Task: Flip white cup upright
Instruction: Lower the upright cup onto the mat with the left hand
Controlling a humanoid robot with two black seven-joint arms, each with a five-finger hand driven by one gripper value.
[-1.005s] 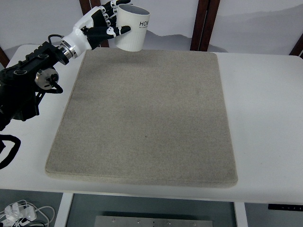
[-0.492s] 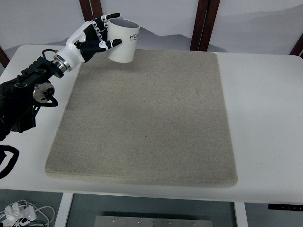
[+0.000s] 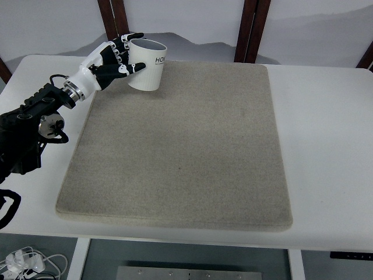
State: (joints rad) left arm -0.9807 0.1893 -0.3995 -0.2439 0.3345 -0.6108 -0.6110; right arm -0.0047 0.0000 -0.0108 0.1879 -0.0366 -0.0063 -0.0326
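The white cup [image 3: 147,65] is located in the upper left of the frame, at the far left corner of the grey mat [image 3: 180,146]. It is grasped by the left hand [image 3: 113,58], whose arm enters from the left edge of the picture. The fingers [image 3: 131,38] are wrapped around the far side of the cup wall, and the thumb [image 3: 133,69] is pressed against the near side. The mouth of the cup faces upward and is tilted slightly toward the right of the frame, so that the dark inner rim is visible. Dark print is visible on the cup wall, partly cut off by the curve.

The base of the cup is still lifted clear of the mat surface. The right hand is not in view.

The step in hand is judged to be the placing of the cup: the turn to upright is almost complete, and only a small residual tilt is left. For the next move, the tilt is to be removed and the cup lowered so that the base sits flat on the mat. The grasp is then to be released, and the hand is to be drawn away toward the left without the cup wall being brushed, since a light empty cup is easily tipped
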